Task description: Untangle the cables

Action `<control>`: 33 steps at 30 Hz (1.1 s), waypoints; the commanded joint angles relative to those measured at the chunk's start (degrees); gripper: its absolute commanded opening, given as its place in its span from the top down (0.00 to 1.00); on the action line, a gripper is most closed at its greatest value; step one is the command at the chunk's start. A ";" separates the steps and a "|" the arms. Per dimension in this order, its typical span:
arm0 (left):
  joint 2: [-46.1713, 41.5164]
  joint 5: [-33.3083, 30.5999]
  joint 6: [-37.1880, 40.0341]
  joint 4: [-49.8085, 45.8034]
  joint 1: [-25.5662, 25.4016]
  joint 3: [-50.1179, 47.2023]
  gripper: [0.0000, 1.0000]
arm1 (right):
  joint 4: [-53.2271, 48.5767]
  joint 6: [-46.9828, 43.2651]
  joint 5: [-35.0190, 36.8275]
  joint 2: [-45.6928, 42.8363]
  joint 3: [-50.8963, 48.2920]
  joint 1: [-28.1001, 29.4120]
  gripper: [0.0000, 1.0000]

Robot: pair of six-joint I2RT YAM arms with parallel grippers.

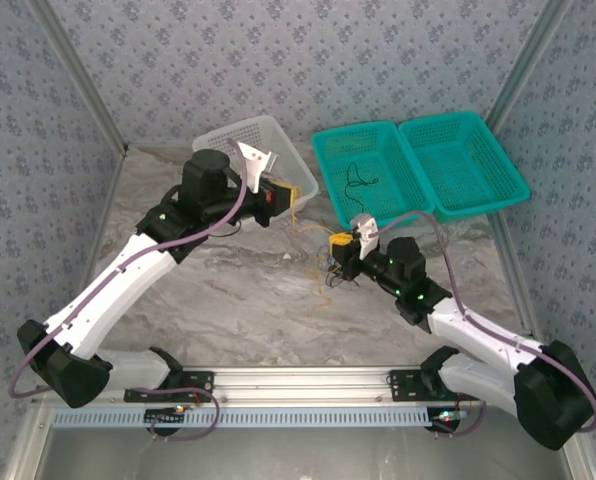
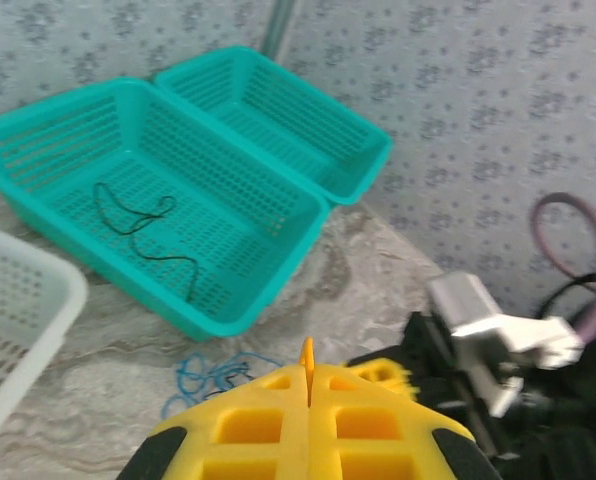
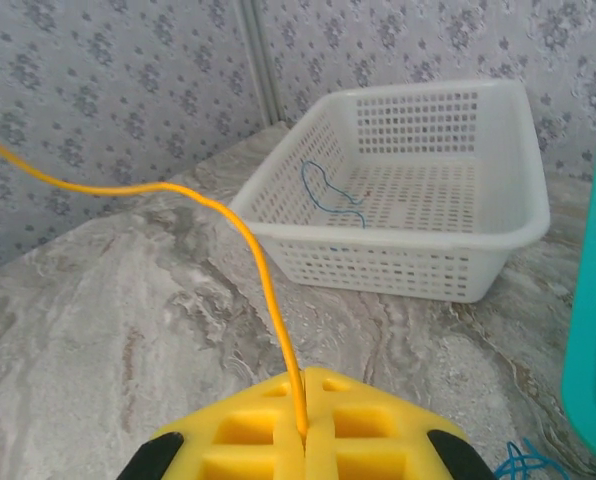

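Top cam: left fingers (image 1: 291,196) are closed at the near rim of the white basket (image 1: 278,138). Right fingers (image 1: 340,241) are closed well above the worktop (image 1: 228,290). Yellow cable (image 1: 297,207) runs between the two. Tangled cables (image 1: 328,270) lie right under the right fingers, on their near side. Black cable (image 1: 356,178) is already in the teal basket (image 1: 328,175), beyond the right fingers.

Left wrist: fingers (image 2: 298,385) together, with a short yellow stub poking out of the seam. That reads as clamped on the yellow cable. Blue cable (image 2: 210,375) lies loose on the worktop just ahead-left of the tips, apart from them.

Right wrist: fingers (image 3: 313,400) clamped on the yellow cable (image 3: 248,235), which climbs from the seam and arcs off left. Blue loop (image 3: 526,465) sits low right beside the tips. Second blue cable (image 3: 328,190) is in the white basket ahead.

My read of the step: draw yellow out of the tangle. Separate the arms slowly, keep the strand just taut and lift it clear of the blue. Stop if blue drags along.
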 commanded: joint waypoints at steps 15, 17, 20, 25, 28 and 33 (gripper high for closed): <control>6.14 -13.51 -3.05 -2.21 0.71 0.58 1.00 | -10.60 3.33 -8.06 1.09 18.23 -7.82 1.00; 7.18 -14.15 -3.75 -2.88 0.79 1.12 1.00 | -12.39 3.97 -8.16 2.13 20.81 -8.65 1.00; 8.46 -14.66 -5.24 -3.07 1.05 1.39 0.98 | -14.36 4.44 -8.95 3.69 23.74 -10.03 1.00; 9.37 -14.73 -8.13 -3.30 2.65 1.06 0.81 | -18.94 4.01 -9.45 5.98 29.14 -12.56 1.00; 9.32 -16.25 -10.23 -3.91 4.08 0.33 0.66 | -22.42 1.78 -8.91 7.51 32.28 -13.78 1.00; 7.98 -17.95 -13.80 -3.69 6.73 -2.26 0.23 | -27.48 0.93 -8.70 11.17 38.38 -17.54 1.00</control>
